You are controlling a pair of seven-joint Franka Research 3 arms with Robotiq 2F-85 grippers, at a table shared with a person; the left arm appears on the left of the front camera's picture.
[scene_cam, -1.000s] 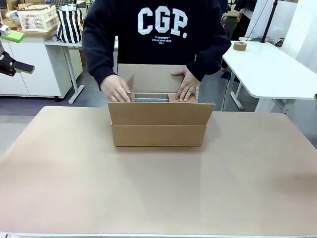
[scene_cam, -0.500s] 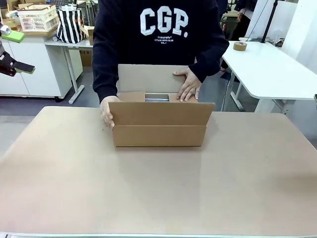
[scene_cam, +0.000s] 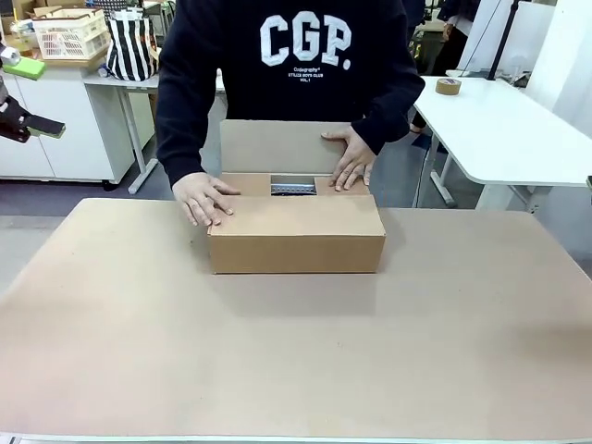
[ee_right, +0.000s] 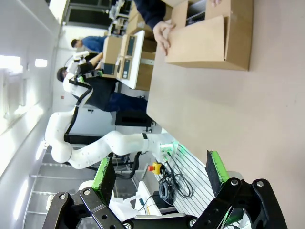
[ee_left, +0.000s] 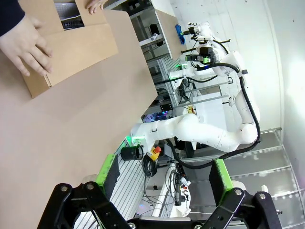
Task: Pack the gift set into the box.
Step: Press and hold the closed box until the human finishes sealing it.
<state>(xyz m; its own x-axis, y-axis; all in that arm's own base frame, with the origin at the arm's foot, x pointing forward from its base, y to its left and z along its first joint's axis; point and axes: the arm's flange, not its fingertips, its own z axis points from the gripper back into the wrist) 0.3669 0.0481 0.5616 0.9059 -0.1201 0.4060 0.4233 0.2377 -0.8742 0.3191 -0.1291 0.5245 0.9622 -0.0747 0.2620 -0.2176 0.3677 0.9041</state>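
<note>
Left claw (ee_left: 163, 177) and right claw (ee_right: 160, 172) both released, empty — a person's hand (scene_cam: 205, 197) lies flat atop the box (scene_cam: 296, 236).

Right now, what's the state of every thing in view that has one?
the box: near flap folded down flat, far flap upright, side flaps folded in, middle gap open.
hand on the near flap: flat, pressing one corner.
other hand: flat on a side flap, by the far flap.
left gripper: open, empty.
right gripper: open, empty.
</note>
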